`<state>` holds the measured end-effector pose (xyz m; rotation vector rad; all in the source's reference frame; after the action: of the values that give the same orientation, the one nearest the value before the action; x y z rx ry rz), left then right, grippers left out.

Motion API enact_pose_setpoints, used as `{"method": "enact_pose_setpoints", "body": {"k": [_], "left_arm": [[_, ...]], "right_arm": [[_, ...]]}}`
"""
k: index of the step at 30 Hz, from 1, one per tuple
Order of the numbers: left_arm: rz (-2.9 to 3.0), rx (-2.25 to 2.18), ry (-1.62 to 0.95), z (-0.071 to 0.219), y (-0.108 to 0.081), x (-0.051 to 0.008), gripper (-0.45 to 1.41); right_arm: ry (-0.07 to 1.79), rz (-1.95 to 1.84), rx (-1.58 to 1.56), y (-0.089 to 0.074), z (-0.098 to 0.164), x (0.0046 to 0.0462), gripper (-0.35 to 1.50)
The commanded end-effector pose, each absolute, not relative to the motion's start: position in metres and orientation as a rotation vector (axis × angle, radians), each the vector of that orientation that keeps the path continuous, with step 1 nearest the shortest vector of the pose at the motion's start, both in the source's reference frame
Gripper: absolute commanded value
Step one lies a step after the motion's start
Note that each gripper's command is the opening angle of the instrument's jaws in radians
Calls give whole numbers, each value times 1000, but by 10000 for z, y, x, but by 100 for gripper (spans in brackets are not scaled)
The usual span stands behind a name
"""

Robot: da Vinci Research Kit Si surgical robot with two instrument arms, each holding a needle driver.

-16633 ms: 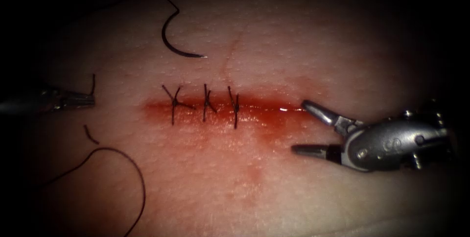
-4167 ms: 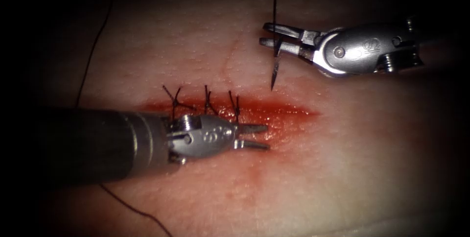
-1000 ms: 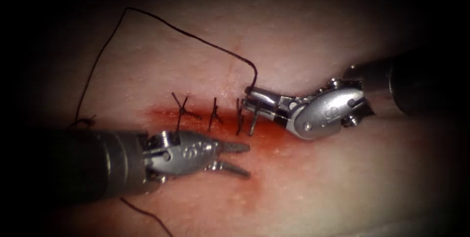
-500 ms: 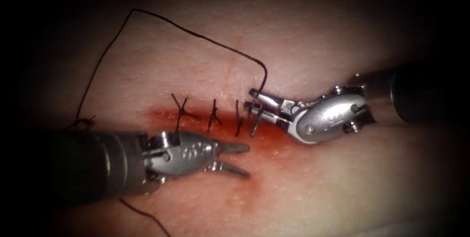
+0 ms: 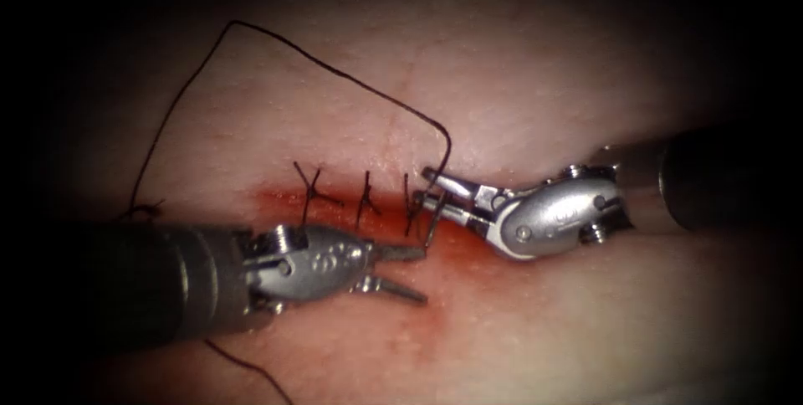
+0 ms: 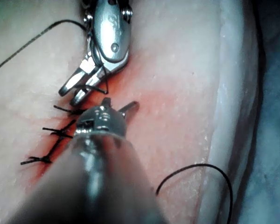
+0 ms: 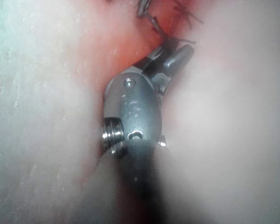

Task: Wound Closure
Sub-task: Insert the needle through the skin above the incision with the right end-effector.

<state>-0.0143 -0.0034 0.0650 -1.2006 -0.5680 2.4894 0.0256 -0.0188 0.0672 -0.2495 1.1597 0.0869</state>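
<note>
silver wristed tools [image 5: 422,197], dark shafts [image 5: 125,288]

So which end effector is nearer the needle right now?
Right. The right end effector is shut on the needle, gripping its upper curve just right of the third stitch. The left end effector sits open just below the needle's tip, holding nothing.

We could not see the needle [image 5: 432,223] tip below the right tool [image 5: 425,187]; the thread [image 5: 251,369] ran off the frame edge beneath the left tool [image 5: 418,275].
</note>
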Motion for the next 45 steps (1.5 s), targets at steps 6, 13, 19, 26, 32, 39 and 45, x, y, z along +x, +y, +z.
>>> {"method": "enact_pose_setpoints", "body": {"k": [6,13,19,26,32,39,45], "left_arm": [[2490,-1200,-568,656,-34,-149,15],[2482,-1191,-556,661,-28,-166,20],[2480,-1194,-543,675,-25,-168,20],[2501,-1177,-544,685,-30,-168,20],[2529,-1149,-555,694,-34,-168,20],[2553,-1126,-562,701,-37,-168,24],[2555,-1123,-564,701,-38,-168,24]], "right_arm": [[1143,112,-232,-192,679,260,-35],[1236,239,-310,-148,642,262,-35],[1288,247,-286,-122,632,264,-35],[1323,273,-218,-99,636,267,-35],[1332,278,-195,-85,627,267,-35],[1337,292,-164,-63,614,268,-35],[1351,311,-168,-50,608,268,-35]]}}
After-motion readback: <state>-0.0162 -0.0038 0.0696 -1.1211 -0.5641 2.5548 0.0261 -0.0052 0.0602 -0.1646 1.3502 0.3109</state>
